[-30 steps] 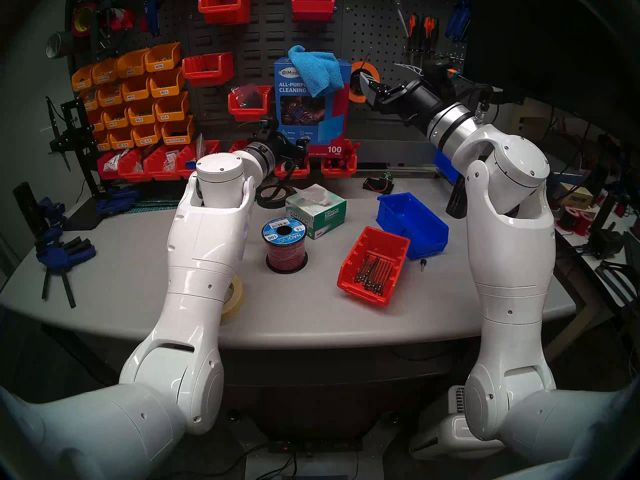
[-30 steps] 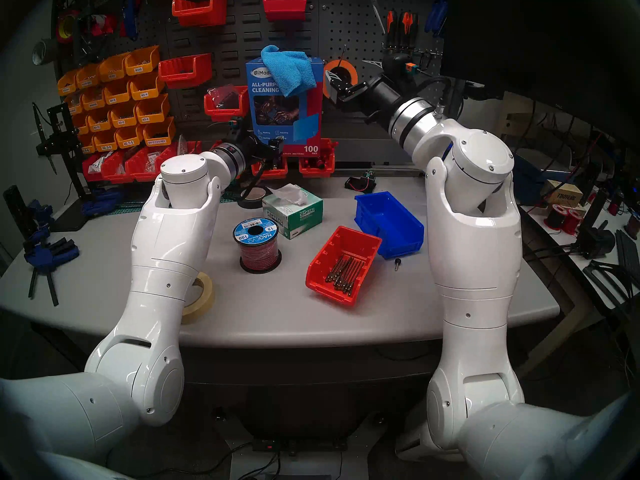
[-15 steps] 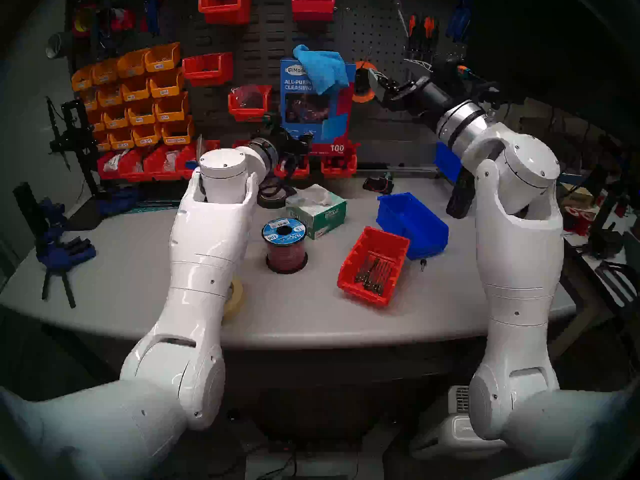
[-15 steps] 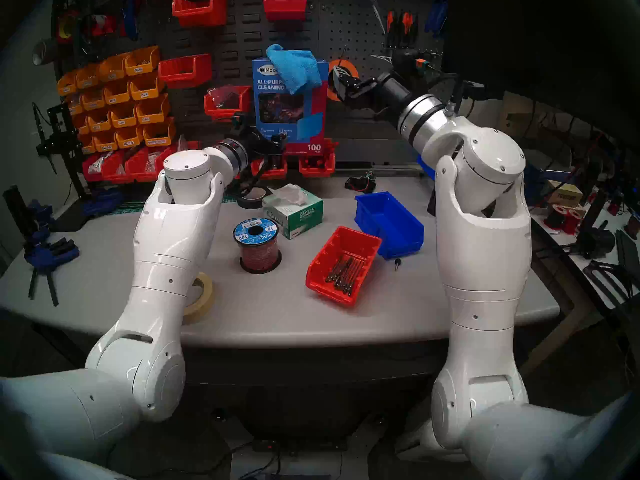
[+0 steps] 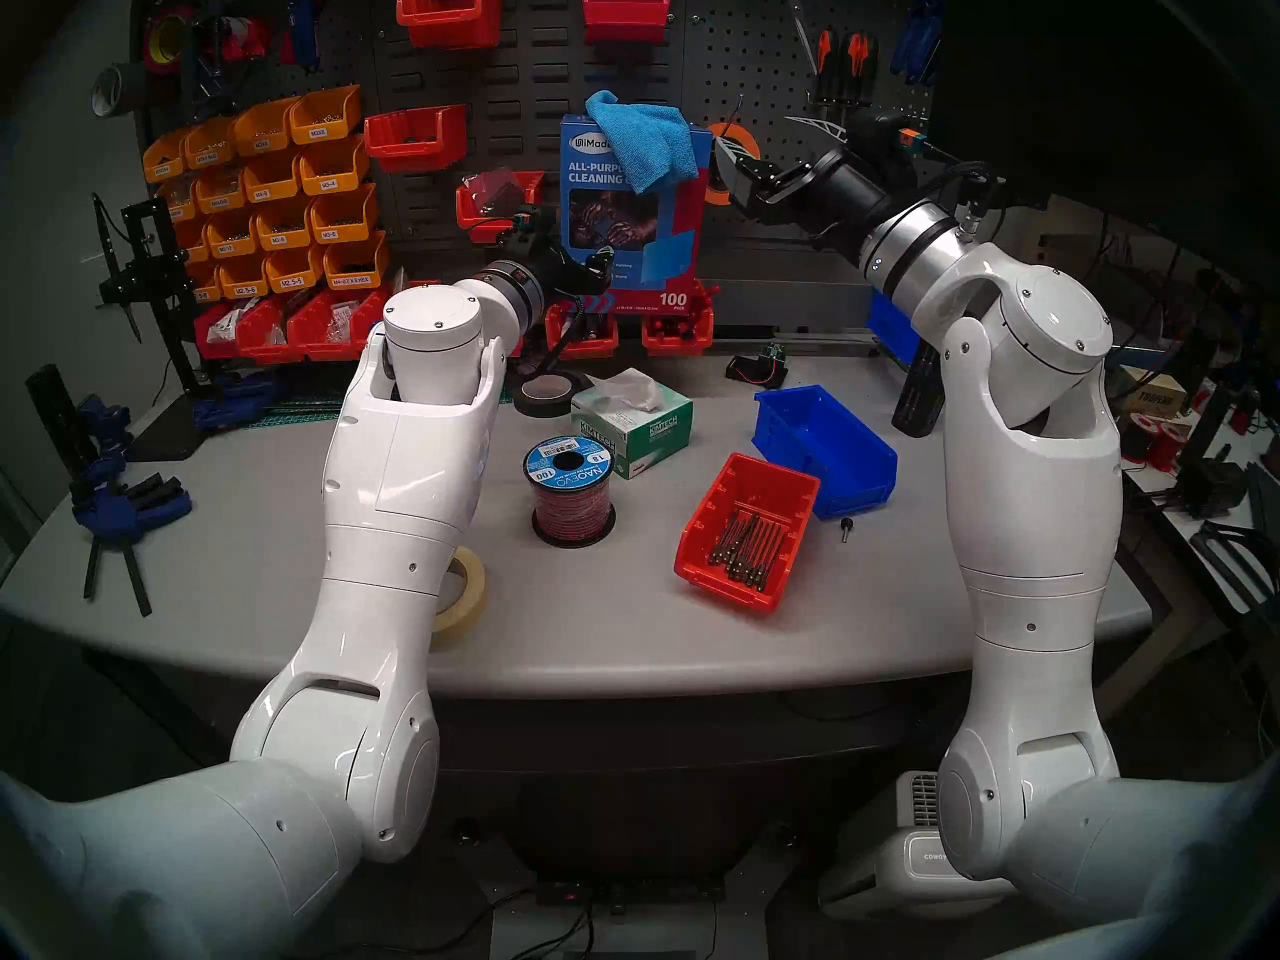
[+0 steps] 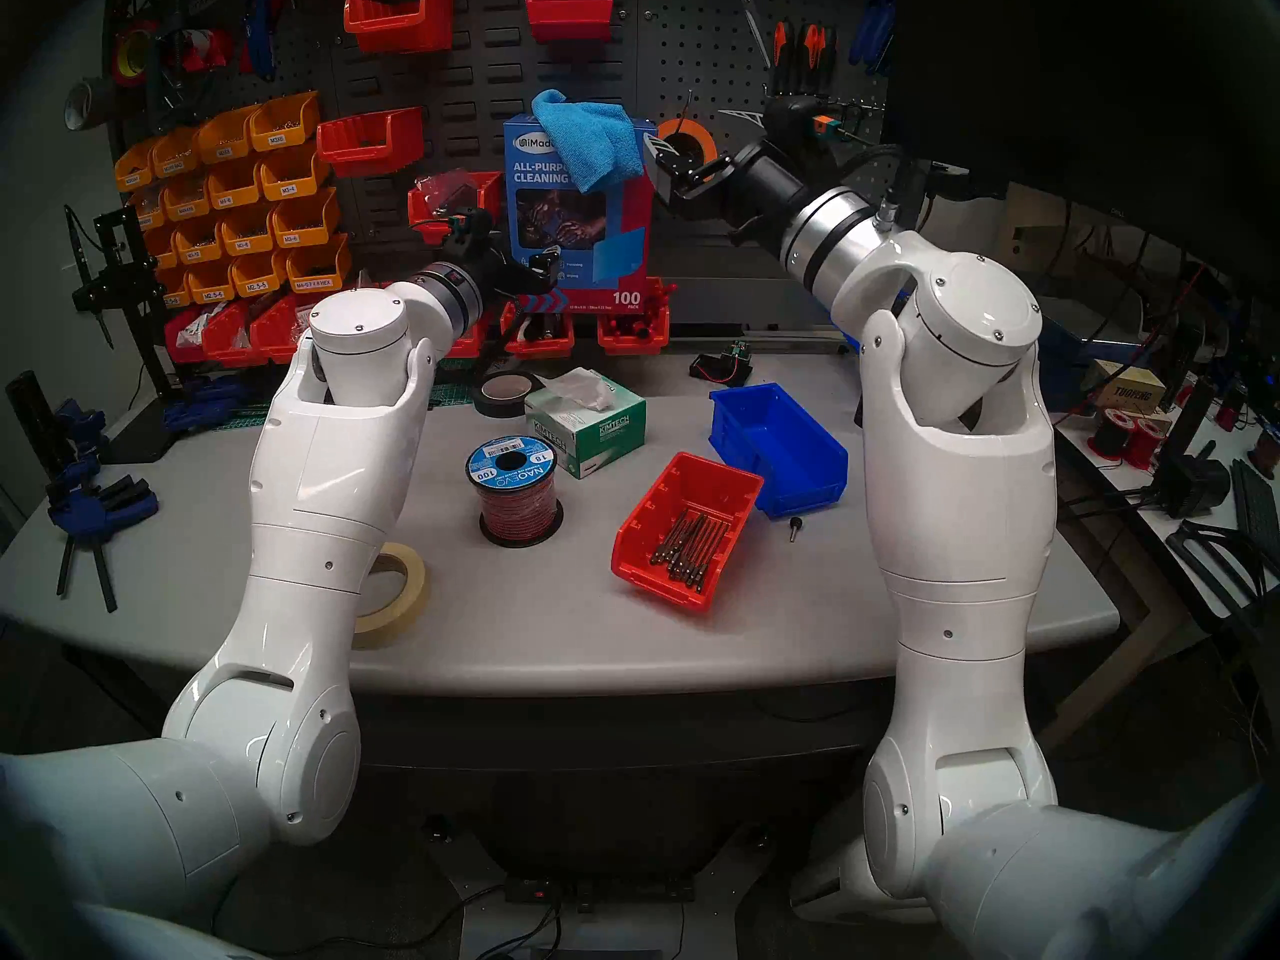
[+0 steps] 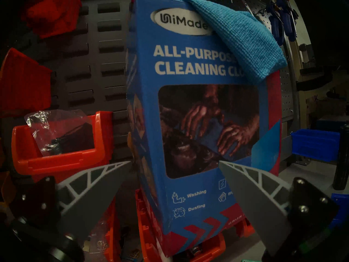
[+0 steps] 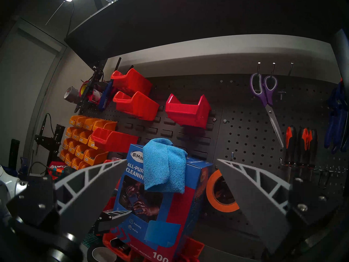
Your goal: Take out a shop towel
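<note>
The shop towel (image 5: 641, 138) is a bright-blue cloth that hangs out of the top of the tall blue cardboard box (image 5: 627, 245), which stands on red bins at the pegboard. It also shows in the right wrist view (image 8: 163, 167) and the left wrist view (image 7: 243, 42). My right gripper (image 5: 727, 169) is open and empty, level with the towel, just right of the box's top; the towel shows between its fingers (image 8: 171, 159). My left gripper (image 5: 597, 273) is open and empty at the box's lower left front. The box's near corner (image 7: 143, 142) lies between its fingers.
On the table stand a green tissue box (image 5: 634, 422), a wire spool (image 5: 571, 491), a red bin of bits (image 5: 748, 532), a blue bin (image 5: 824, 449), black tape (image 5: 547, 390) and masking tape (image 5: 463, 588). An orange tape roll (image 8: 222, 191) hangs behind the right gripper.
My left gripper has stayed at the box's lower front. The box has shifted slightly right. My right gripper has stayed near the box's top right.
</note>
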Controlling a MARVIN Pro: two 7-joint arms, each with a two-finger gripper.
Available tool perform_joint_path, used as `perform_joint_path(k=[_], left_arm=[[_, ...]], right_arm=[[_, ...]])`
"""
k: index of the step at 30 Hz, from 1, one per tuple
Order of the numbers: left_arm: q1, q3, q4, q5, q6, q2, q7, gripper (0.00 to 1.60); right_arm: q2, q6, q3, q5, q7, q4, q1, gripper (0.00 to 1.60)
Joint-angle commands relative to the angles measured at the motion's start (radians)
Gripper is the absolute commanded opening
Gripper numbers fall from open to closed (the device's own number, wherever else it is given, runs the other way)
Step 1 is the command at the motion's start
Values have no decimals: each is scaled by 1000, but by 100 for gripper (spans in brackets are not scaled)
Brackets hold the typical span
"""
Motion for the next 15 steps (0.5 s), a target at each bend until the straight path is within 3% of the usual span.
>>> perform_joint_path(k=[1, 15], left_arm=[[-20, -13, -59, 8, -12, 10, 13, 160], [-10, 12, -77, 17, 6, -15, 21, 160]], right_arm=[[-8, -12, -7, 5, 4, 6, 53, 160], [-1, -10, 9, 16, 25, -1, 50, 160]])
